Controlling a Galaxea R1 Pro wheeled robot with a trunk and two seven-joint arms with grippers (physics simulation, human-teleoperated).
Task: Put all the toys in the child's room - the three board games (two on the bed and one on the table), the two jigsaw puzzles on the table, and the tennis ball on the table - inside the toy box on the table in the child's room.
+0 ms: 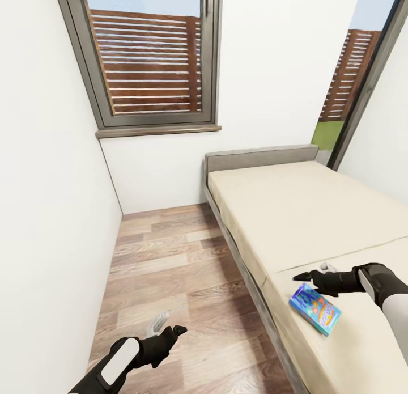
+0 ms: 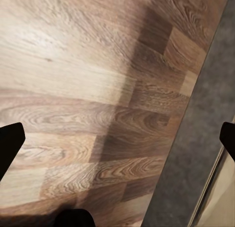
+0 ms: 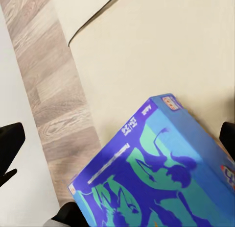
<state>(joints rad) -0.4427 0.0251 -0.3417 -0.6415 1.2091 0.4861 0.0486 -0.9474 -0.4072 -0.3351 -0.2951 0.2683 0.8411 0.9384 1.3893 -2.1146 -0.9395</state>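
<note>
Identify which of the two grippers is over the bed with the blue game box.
The right gripper hovers open over the mattress, just above the blue game box; the left gripper hangs over the wood floor.

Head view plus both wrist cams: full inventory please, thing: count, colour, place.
board game: one, blue printed box, flat on the mattress near the bed's floor-side edge
bed: one, beige mattress on a dark grey frame, right of the room
floor: wood planks, between bed and left wall
windows: two, grey-framed, brown slatted fence outside
walls: white
right gripper: one, black, fingers apart above the board game, not touching it
left gripper: one, black, fingers apart over the floor, holding nothing
</note>
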